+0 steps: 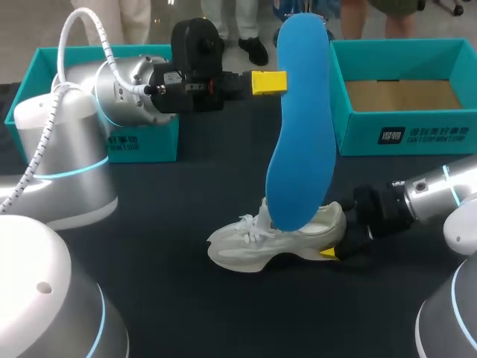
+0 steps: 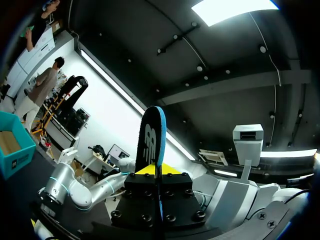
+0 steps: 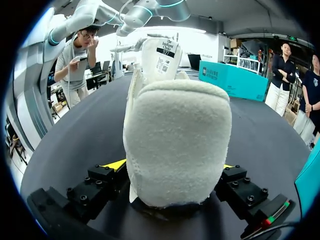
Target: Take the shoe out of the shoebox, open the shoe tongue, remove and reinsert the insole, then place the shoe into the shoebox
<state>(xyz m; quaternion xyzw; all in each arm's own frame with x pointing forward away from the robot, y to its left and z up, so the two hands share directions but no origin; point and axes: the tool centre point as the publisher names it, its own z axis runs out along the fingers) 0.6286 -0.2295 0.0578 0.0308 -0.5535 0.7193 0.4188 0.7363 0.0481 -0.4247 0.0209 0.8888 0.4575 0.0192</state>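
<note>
The shoe stands on the counter, with its soft padded heel clamped in the right end effector. The left end effector grasps the insole, upright above the shoe. The insole appears light and flexible, so grip it near its upper end.

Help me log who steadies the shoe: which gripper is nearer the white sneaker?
Right. The right gripper holds the heel of the white lace-up sneaker between its fingers; the left gripper is up above it, shut on the long blue foam insole.
</note>
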